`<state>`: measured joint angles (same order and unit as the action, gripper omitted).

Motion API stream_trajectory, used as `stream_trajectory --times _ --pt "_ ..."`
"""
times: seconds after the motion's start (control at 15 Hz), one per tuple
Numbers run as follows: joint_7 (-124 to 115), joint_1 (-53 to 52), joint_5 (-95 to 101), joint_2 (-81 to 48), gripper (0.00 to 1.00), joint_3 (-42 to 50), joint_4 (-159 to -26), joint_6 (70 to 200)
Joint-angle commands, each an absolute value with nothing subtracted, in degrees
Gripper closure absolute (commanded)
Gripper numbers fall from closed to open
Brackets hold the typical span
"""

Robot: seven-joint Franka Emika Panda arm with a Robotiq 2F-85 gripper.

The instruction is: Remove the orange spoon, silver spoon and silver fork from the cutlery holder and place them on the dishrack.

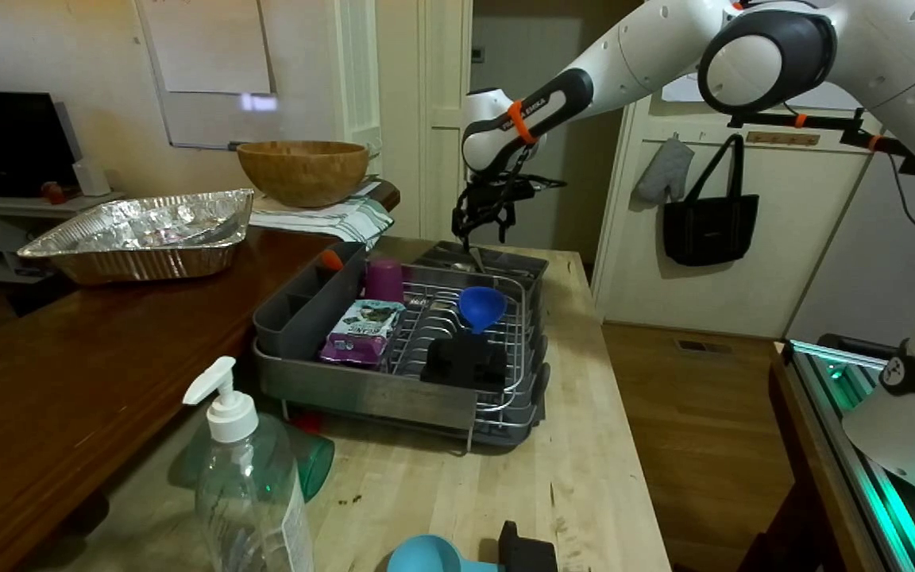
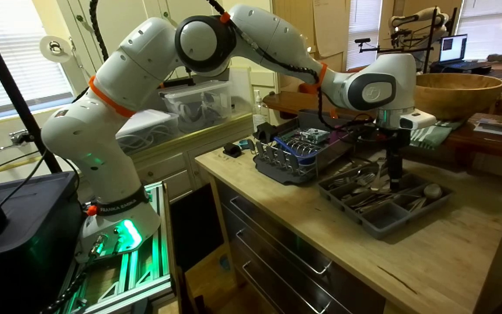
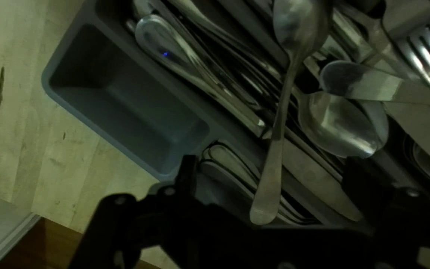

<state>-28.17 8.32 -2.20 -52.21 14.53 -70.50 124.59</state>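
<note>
Robotiq gripper (image 3: pixel 274 170) of the Franka arm (image 2: pixel 198 41), down over the grey cutlery tray (image 2: pixel 386 216): fingers (image 3: pixel 187 170) spread wide apart, i.e. not gripping. In the wrist view a silver spoon (image 3: pixel 274 157) lies atop the other cutlery (image 3: pixel 315 173), its handle btwn the fingers & apart from both; whether the fingertips touch anything below can't be told. A silver fork (image 3: pixel 413 28), tines showing, lies in the same tray nr a second spoon (image 3: pixel 343 127); whether these are the task's own can't be told. Orange spoon (image 1: pixel 332 260): in an exterior view only its end shows, projecting from the dark grey caddy (image 1: pixel 299 338) along one edge of the wire dishrack (image 1: pixel 370 389). The dishrack also carries a purple cup (image 1: pixel 384 280), a printed purple packet (image 1: pixel 362 330) & a blue item (image 1: pixel 481 307), type unclear. Dishrack & tray stand nr each other on the pale wooden countertop (image 1: pixel 584 469). On the darker, higher counter (image 1: pixel 108 349) alongside: crinkled foil pan (image 1: pixel 148 262) &, farther back, wooden bowl (image 1: pixel 303 175). Foreground: clear pump bottle (image 1: pixel 243 492) w/ white top.
</note>
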Motion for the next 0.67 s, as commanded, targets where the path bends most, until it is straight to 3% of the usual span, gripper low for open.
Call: stream_trajectory --times 0.0,0.2,0.27,0.33,0.47,0.6 --pt "-34.0 8.7 -4.1 -53.5 0.00 14.4 -69.5 124.1" --pt "-38.2 9.1 -5.3 -54.2 0.01 14.2 -69.5 124.3" --pt "-39.6 9.3 -5.7 -54.5 0.07 14.1 -69.4 124.4" --pt "-41.0 9.5 -6.2 -54.9 0.04 14.0 -69.4 124.5" --pt "-42.8 9.9 -7.1 -55.7 0.07 13.7 -69.2 124.4" --pt "-44.3 10.1 -7.7 -56.1 0.18 13.5 -69.2 124.4"
